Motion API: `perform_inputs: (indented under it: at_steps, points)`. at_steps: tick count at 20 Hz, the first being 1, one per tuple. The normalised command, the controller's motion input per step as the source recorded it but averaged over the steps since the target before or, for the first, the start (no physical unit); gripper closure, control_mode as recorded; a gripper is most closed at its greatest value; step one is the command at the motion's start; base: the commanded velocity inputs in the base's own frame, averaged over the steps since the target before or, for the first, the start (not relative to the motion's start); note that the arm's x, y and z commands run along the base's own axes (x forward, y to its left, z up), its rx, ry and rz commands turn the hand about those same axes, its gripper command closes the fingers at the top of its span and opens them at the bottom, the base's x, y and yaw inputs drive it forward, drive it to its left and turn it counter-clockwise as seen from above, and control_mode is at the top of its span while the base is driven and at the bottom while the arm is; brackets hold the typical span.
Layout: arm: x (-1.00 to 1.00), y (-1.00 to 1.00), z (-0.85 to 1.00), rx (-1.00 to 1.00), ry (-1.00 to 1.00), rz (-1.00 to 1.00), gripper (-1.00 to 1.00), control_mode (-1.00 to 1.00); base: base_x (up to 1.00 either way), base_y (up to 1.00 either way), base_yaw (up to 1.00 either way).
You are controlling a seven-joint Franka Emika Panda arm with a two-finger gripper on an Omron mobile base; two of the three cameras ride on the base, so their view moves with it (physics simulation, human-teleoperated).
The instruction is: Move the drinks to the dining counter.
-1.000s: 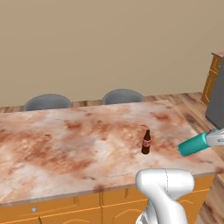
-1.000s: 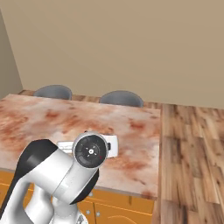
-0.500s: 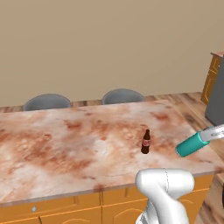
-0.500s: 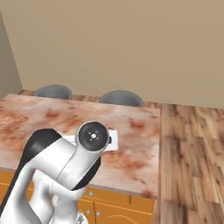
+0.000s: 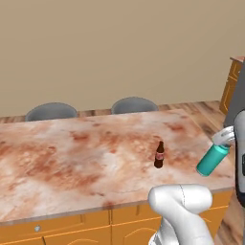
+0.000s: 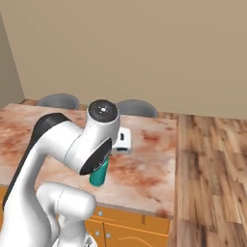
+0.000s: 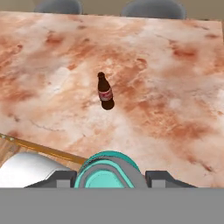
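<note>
The dining counter is a wide reddish marbled slab over orange doors. A small dark-brown bottle with a red label stands upright on it, right of the middle. My gripper is shut on the cap end of the teal bottle, which hangs tilted over the counter's right front corner, right of the brown bottle. In the right base view the teal bottle shows below my forearm. In the hand view the teal bottle sits between my fingertips, with the brown bottle ahead. The black flask is out of view.
Two grey chairs stand at the counter's far side. Wooden floor lies past the counter's right edge. An orange cabinet and a dark tall unit stand at the far right.
The gripper has tipped the teal bottle more upright over the counter corner. The elbow has risen in the right base view, uncovering the bottle. The brown bottle has not moved.
</note>
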Motion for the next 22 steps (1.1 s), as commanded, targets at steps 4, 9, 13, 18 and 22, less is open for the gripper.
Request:
perform_inputs:
  at_steps: [4, 9, 13, 18, 22]
  points:
    - [0.08, 0.00, -0.11, -0.22, 0.02, 0.00, 1.00, -1.00, 0.00, 0.00, 0.00]
    - [0.10, 0.00, -0.38, -0.15, -0.04, 0.00, 1.00, -1.00, 0.00, 0.00, 0.00]
    - [0.19, 0.00, -0.45, -0.04, -0.10, 0.00, 1.00, -1.00, 0.00, 0.00, 0.00]
    - [0.30, 0.00, -0.19, 0.00, -0.02, 0.00, 1.00, -1.00, 0.00, 0.00, 0.00]
    - [0.35, 0.00, -0.11, 0.00, 0.00, 0.00, 1.00, -1.00, 0.00, 0.00, 0.00]
